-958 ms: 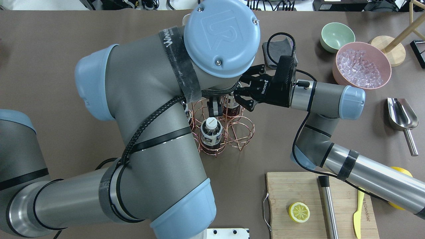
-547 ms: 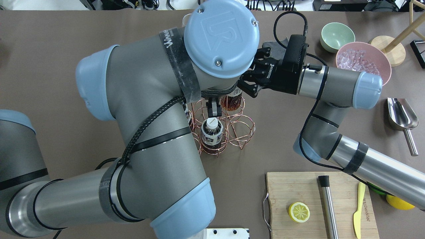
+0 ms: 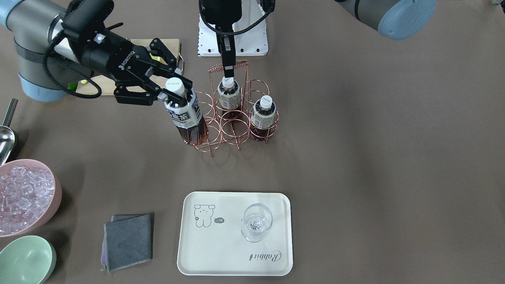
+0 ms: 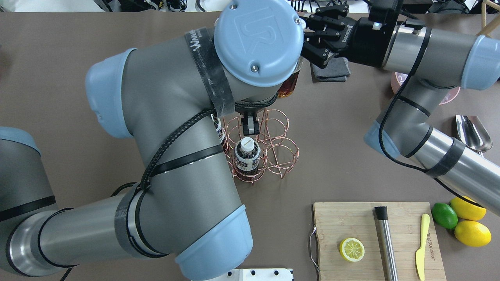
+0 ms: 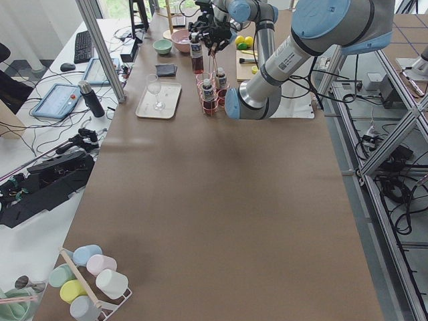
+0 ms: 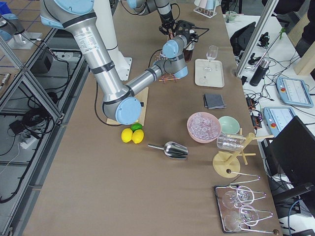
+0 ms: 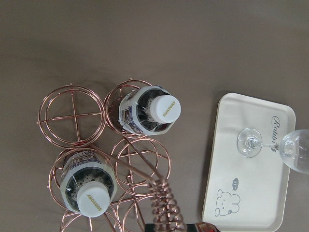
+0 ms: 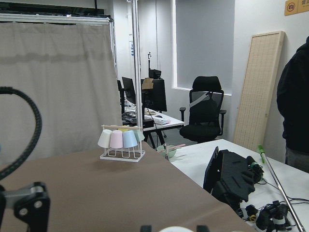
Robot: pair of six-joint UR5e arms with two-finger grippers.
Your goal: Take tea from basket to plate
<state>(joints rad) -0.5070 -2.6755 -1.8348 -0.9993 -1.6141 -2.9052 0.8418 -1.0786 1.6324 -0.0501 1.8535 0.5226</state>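
My right gripper (image 3: 170,91) is shut on the neck of a tea (image 3: 186,117) bottle, held a little tilted in the air beside and above the basket (image 3: 236,126). In the overhead view this gripper (image 4: 308,43) is at the far side, and only the bottle's brown base (image 4: 290,85) shows past my left arm. Two more bottles (image 3: 229,94) (image 3: 262,112) stand in the basket's rings. My left gripper (image 3: 228,73) is shut on the top of the basket's wire handle. The cream plate (image 3: 221,252) lies in front with a wine glass (image 3: 256,223) on it.
A pink bowl of ice (image 3: 23,197), a green bowl (image 3: 25,260) and a folded grey cloth (image 3: 128,240) lie beside the plate. A cutting board (image 4: 351,222) with a lemon half, a metal scoop (image 4: 470,134) and whole citrus (image 4: 468,222) lie on my right.
My right gripper has lifted the tea bottle up out of the basket and carried it toward the far side of the table. The left arm has stayed on the handle.
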